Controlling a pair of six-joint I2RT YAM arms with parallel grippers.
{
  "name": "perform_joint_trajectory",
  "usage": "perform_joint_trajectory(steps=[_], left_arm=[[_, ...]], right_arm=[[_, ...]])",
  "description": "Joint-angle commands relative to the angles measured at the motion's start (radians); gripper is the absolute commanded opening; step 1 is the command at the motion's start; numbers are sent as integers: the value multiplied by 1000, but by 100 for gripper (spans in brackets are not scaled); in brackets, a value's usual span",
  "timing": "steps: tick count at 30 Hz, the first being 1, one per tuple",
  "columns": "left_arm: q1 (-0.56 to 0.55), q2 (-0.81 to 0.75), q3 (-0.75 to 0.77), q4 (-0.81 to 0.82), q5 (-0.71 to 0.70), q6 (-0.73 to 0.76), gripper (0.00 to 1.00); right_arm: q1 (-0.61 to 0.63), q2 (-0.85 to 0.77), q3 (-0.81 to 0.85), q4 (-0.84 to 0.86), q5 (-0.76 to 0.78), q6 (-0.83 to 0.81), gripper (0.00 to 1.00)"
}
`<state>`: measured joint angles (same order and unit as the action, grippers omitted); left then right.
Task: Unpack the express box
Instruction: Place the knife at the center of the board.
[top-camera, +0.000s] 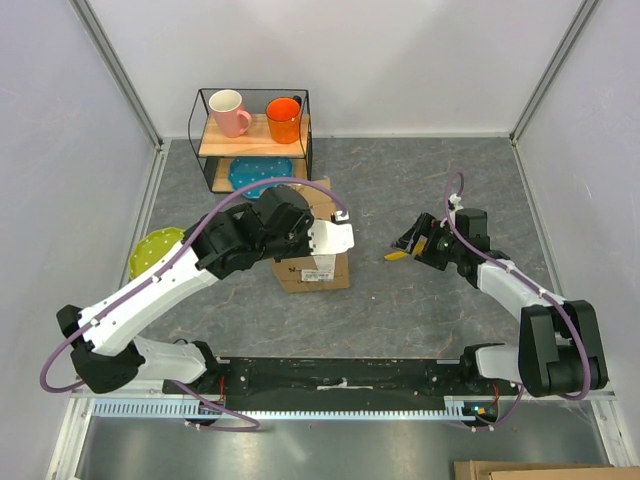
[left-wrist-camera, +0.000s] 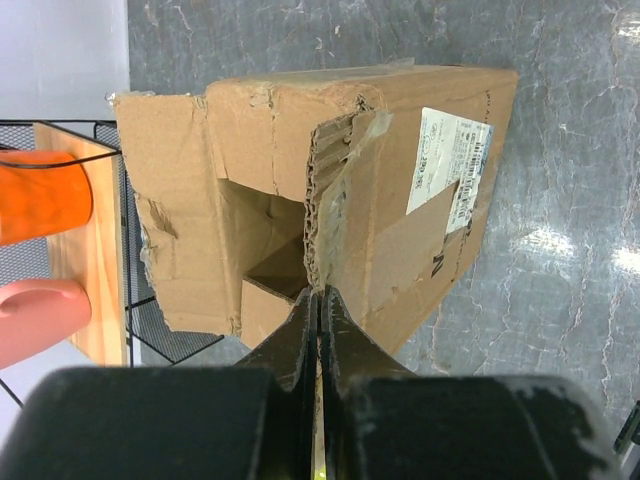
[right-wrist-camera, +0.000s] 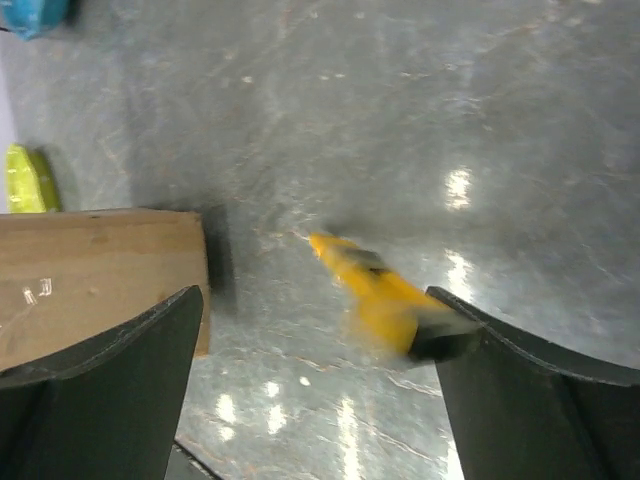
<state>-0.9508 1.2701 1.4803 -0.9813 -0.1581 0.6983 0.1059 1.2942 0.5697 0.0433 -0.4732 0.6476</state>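
Observation:
The express box (top-camera: 318, 272), a brown carton with a white label, stands mid-table with its top torn open; it fills the left wrist view (left-wrist-camera: 390, 150) and shows at the left of the right wrist view (right-wrist-camera: 90, 270). My left gripper (left-wrist-camera: 318, 292) is over the box (top-camera: 290, 222), shut, its tips against the torn corrugated flap edge. To the right of the box my right gripper (top-camera: 412, 243) is open (right-wrist-camera: 315, 292). A blurred yellow utility knife (right-wrist-camera: 385, 295) sits between its fingers, dark end beside the right finger, unclamped; the top view shows the knife (top-camera: 396, 256) just below that gripper.
A black wire rack (top-camera: 205, 140) behind the box holds a pink mug (top-camera: 229, 112) and an orange mug (top-camera: 284, 118) on its wooden shelf, with a blue plate (top-camera: 262, 172) below. A green plate (top-camera: 158, 250) lies at the left.

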Motion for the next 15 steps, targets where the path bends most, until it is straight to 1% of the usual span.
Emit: perform_joint_trajectory(steps=[1,6,7,9,10,11,13,14,15], left_arm=[[-23,15,63,41,-38,-20,2],[-42,46,83,44,-76,-13,2],[-49,57,86,56,-89,-3,2],[-52,61,89,70,-107,7,2],[-57,66,90,76,-109,12,2],[-59,67,90,76,-110,13,2],[-69,71,89,79,-113,17,2],[-72,71,84,88,-113,17,2],[-74,71,81,93,-113,17,2]], right_arm=[[-8,-52,65,-196,152,-118,98],[-9,-107,108,-341,269,-157,98],[-9,-125,114,-391,330,-166,98],[-9,-200,139,-440,396,-187,98],[-9,-229,148,-488,462,-192,98],[-11,-286,172,-512,490,-193,98],[-11,-340,197,-543,487,-187,98],[-9,-392,208,-530,400,-180,98],[-9,-410,208,-502,353,-166,98]])
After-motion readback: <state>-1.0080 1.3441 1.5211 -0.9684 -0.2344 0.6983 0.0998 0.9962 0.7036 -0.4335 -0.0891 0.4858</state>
